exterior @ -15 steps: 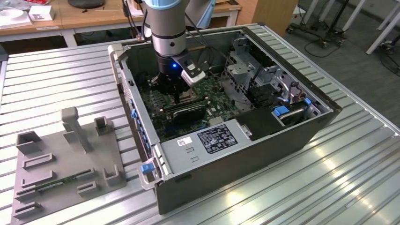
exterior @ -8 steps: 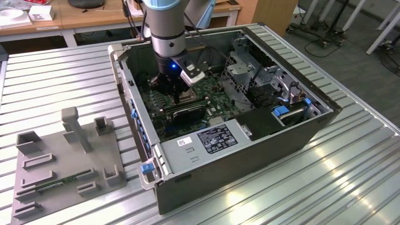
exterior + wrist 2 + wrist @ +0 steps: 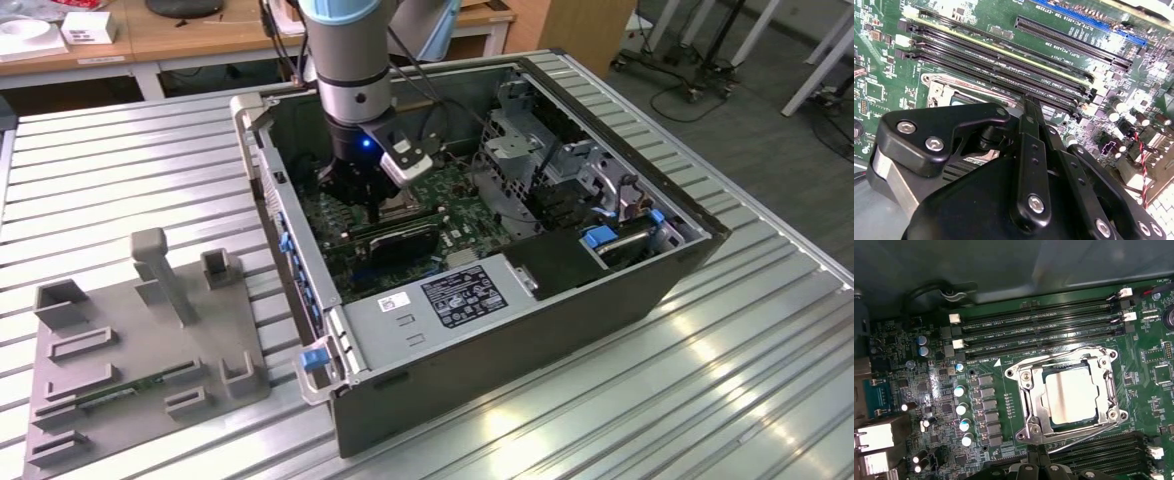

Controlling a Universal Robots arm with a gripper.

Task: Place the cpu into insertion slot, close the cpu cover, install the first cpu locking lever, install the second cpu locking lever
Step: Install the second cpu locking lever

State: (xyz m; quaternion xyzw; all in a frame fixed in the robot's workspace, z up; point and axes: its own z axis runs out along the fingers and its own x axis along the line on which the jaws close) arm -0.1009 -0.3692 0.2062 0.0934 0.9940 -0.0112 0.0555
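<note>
Open PC case [image 3: 627,290] lies on its side on a ribbed metal table [image 3: 120,170], green motherboard [image 3: 461,215] exposed inside. Grey fixture tray [image 3: 140,350] with upright posts sits on the table at 9 o'clock from the case, near but apart. Wooden desk [image 3: 174,35] beyond at 12 o'clock, small white box [image 3: 87,27] on it. First wrist view: long black memory slots [image 3: 1039,330] in parallel rows, silver-topped capacitors [image 3: 961,407] in a column beside them.

Bright overhead light glares off the ribbed table [image 3: 694,400].
</note>
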